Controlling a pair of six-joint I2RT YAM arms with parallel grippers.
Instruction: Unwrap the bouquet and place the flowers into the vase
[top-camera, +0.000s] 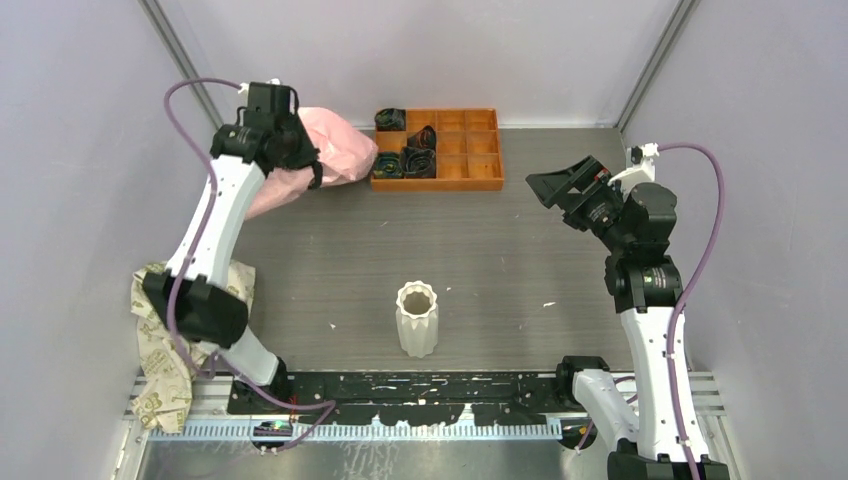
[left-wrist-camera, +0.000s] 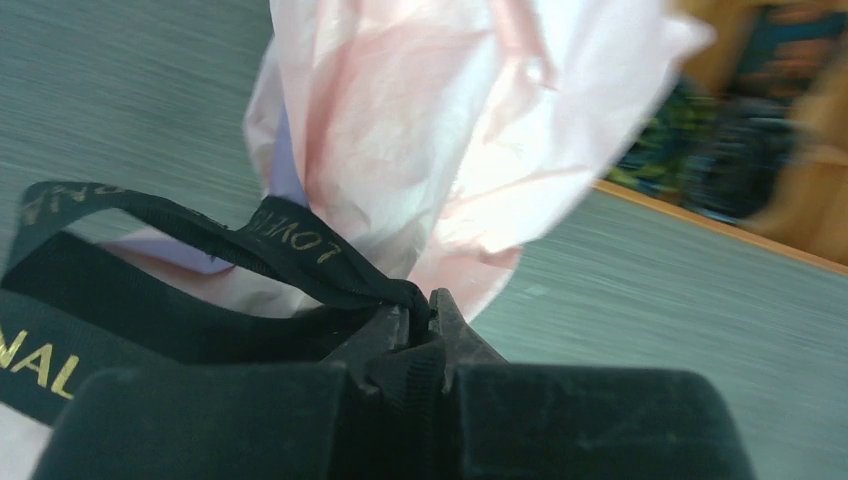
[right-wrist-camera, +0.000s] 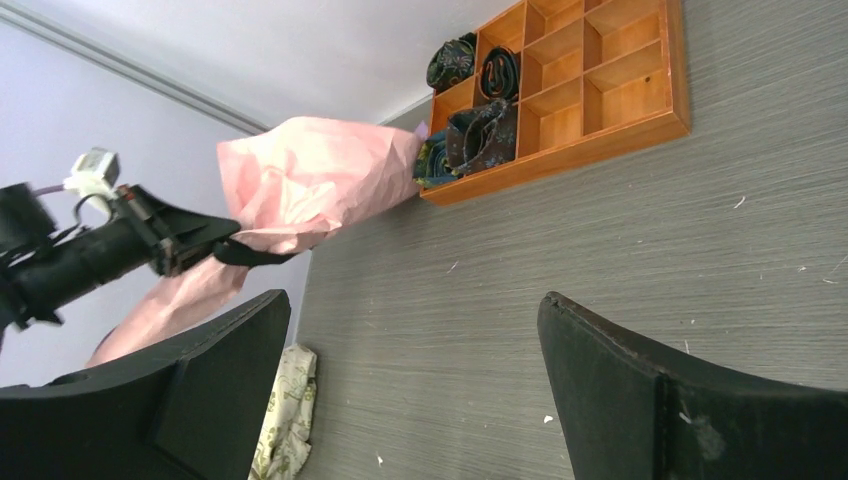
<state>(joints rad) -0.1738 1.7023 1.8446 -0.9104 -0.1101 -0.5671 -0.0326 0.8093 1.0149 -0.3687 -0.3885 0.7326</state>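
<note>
Bouquet (top-camera: 338, 150) at the table's far left, pink paper just beside the orange tray (top-camera: 440, 185), and the left gripper (left-wrist-camera: 418, 308) is clamped tight on its black ribbon (left-wrist-camera: 290, 245)! Right gripper (right-wrist-camera: 412, 305) hangs over the right side, jaws wide apart, holding nothing. Vase (top-camera: 417, 318) stands upright, centre-near.

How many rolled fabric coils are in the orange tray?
4 coils. One in the tray's far-left compartment, one in the middle row, two side by side in the near row. None looks hidden.
</note>
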